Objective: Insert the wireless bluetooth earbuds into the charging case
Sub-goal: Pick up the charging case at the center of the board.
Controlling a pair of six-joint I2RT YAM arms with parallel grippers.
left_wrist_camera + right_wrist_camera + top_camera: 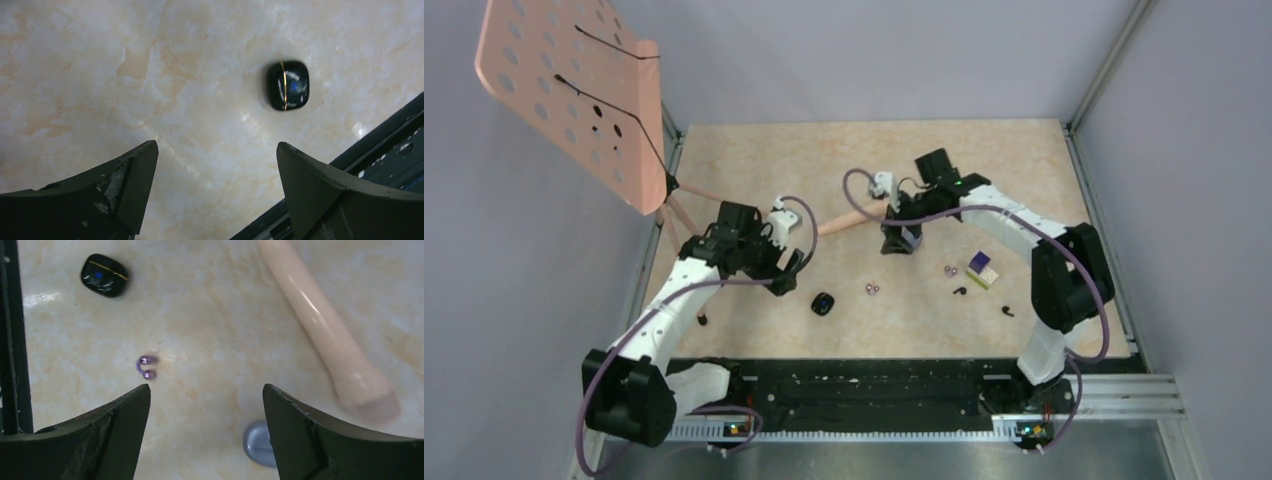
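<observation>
A closed glossy black charging case lies on the marble table; it also shows in the left wrist view and the right wrist view. One pinkish-purple clip-on earbud lies right of it, seen in the right wrist view; another lies farther right. Two black curved earbuds lie at the right front. My left gripper is open and empty, above and left of the case. My right gripper is open, over a grey-blue rounded object.
A purple-and-cream block sits at the right. A pink perforated stand rises at the back left; a separate pink brush-like stick lies beside my right gripper. A black rail runs along the front edge.
</observation>
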